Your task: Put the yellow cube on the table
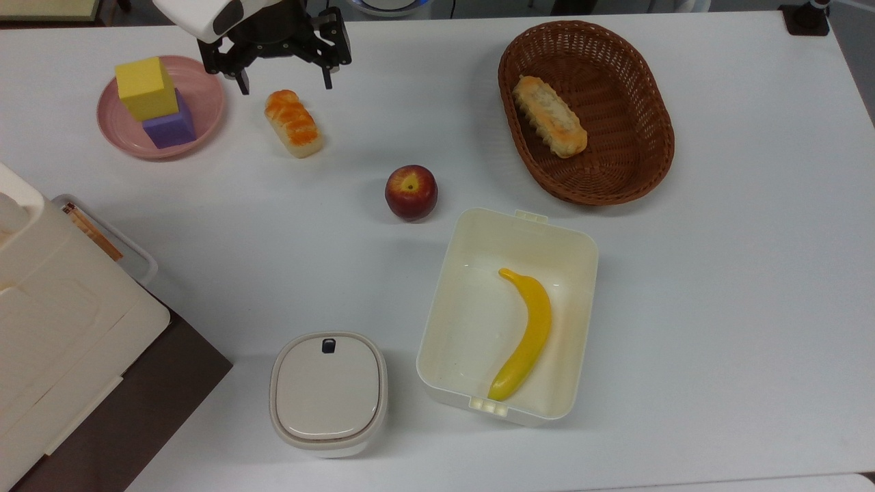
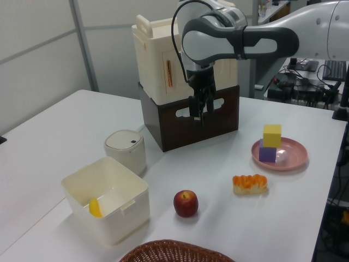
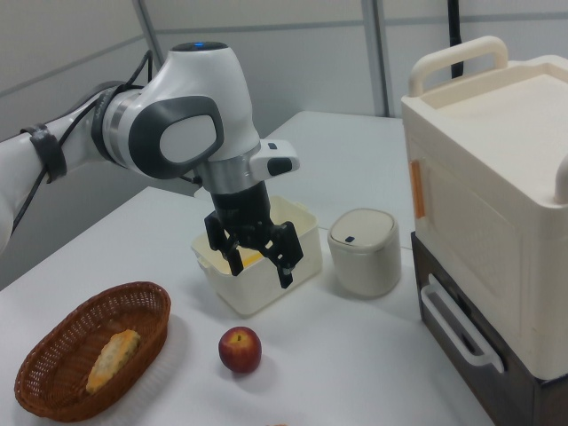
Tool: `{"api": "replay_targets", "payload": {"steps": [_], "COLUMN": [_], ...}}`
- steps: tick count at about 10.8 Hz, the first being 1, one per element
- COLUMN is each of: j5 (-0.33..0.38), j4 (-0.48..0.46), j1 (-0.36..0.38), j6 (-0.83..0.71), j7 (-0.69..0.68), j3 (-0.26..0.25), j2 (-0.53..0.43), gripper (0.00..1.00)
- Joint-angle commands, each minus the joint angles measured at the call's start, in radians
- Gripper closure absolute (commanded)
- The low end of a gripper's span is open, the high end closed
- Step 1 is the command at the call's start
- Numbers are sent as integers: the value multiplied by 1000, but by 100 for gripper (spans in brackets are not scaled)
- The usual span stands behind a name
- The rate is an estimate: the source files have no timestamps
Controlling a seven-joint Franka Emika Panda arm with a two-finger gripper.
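The yellow cube [image 1: 145,88] [image 2: 272,135] rests on top of a purple cube [image 1: 170,124] [image 2: 267,154] inside a pink plate [image 1: 205,96] [image 2: 294,147], at the top view's upper left. My gripper [image 1: 283,87] [image 2: 198,116] [image 3: 261,267] hangs open in the air with nothing between its fingers, to the right of the plate in the top view and above a piece of orange-glazed bread [image 1: 294,124] [image 2: 250,184]. The white table [image 1: 718,273] [image 2: 65,125] [image 3: 373,355] carries everything.
A red apple [image 1: 411,192] [image 2: 186,203] [image 3: 240,349] lies mid-table. A cream tub [image 1: 571,239] [image 2: 117,218] [image 3: 226,293] holds a banana [image 1: 526,333]. A wicker basket [image 1: 642,137] [image 3: 53,355] holds bread. A lidded white bin [image 1: 329,393] [image 2: 125,150] [image 3: 363,252] and a cream-and-brown box [image 1: 61,342] [image 2: 180,103] [image 3: 497,231] stand nearby.
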Motion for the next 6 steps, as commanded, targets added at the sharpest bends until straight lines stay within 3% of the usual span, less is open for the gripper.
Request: {"api": "replay_targets", "payload": {"steps": [1,6], "j5": [-6,-6], "j4": [-20,-55], "j1": [10,12], "j6": [2,-4], "j7": [7,-42], "j3": [7,15], "j2": [-9,40], "gripper": [0,0]}}
